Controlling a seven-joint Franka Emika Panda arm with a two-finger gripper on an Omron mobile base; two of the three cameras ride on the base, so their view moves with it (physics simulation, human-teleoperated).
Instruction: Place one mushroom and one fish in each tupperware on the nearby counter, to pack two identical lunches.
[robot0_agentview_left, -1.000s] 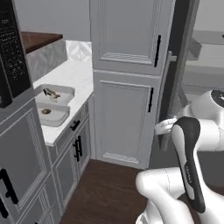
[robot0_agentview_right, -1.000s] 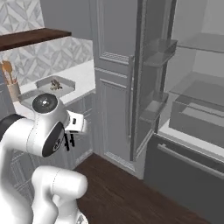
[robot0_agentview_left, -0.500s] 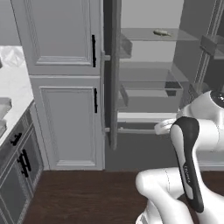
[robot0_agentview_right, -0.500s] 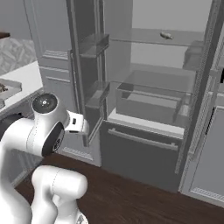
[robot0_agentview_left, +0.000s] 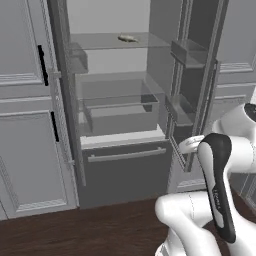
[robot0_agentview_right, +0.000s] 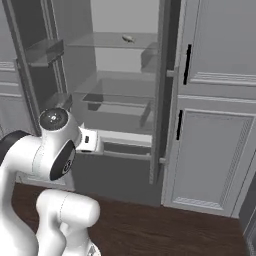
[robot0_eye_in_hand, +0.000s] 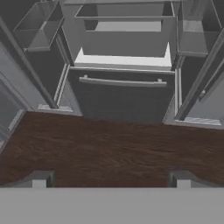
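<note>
Hand (robot0_eye_in_hand: 111, 177) empty, fingertips (robot0_eye_in_hand: 40, 178) spread wide apart — it looks down over the dark wood floor (robot0_eye_in_hand: 109, 148) toward the fridge (robot0_agentview_left: 120, 125), whose doors stand open. Freezer drawer (robot0_eye_in_hand: 122, 98) at the bottom is closed; above it sits a clear crisper bin (robot0_agentview_left: 120, 112). One small fish (robot0_agentview_left: 127, 38) lies on the top glass shelf (robot0_agentview_right: 107, 41) — well apart from the hand. Grey cabinets (robot0_agentview_right: 215, 105) flank the fridge.

Even, flat rendered light, grey and slightly dim, soft shadows, no glare, mild pixel blur
</note>
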